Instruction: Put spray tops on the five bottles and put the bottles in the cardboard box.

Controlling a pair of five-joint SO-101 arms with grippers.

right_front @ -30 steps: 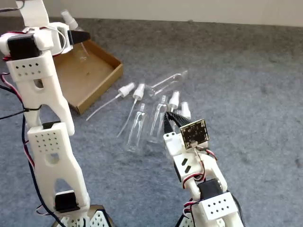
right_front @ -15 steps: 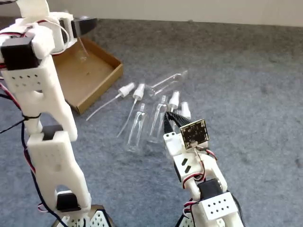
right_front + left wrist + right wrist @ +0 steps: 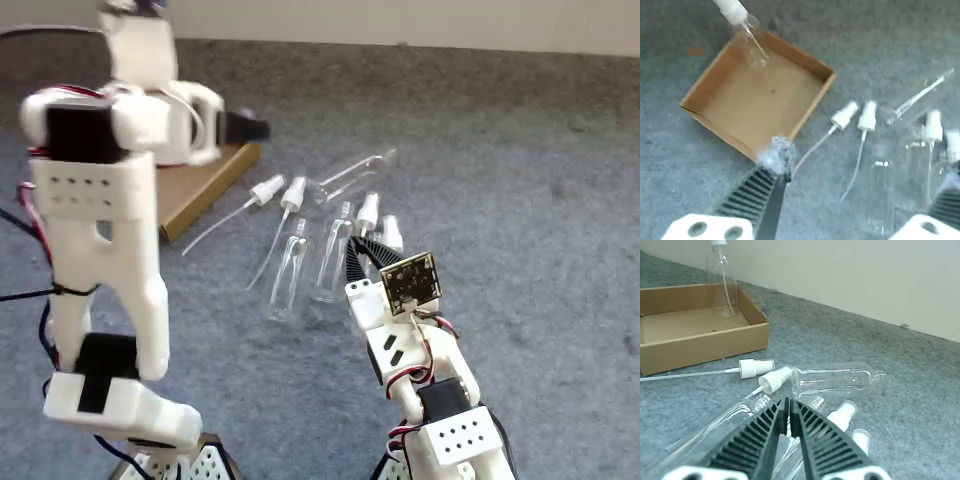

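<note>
Bottles mostly remained undone: one capped bottle [image 3: 743, 31] stood inside the cardboard box [image 3: 765, 100], while the other bottles [image 3: 290, 268] and four loose spray tops [image 3: 268, 189] lay beside the box. Near the box, the left gripper [image 3: 866, 175] hung spread and empty; the right gripper [image 3: 789, 407] was closed on nothing.

Bright, soft, even light, faint diffuse shadows beneath things

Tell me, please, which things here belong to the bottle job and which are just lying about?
Job: cardboard box; capped bottle in it; open bottle on its side; loose spray tops; clear bottles beside them.
Lying about: grey mat; pale wall.
</note>
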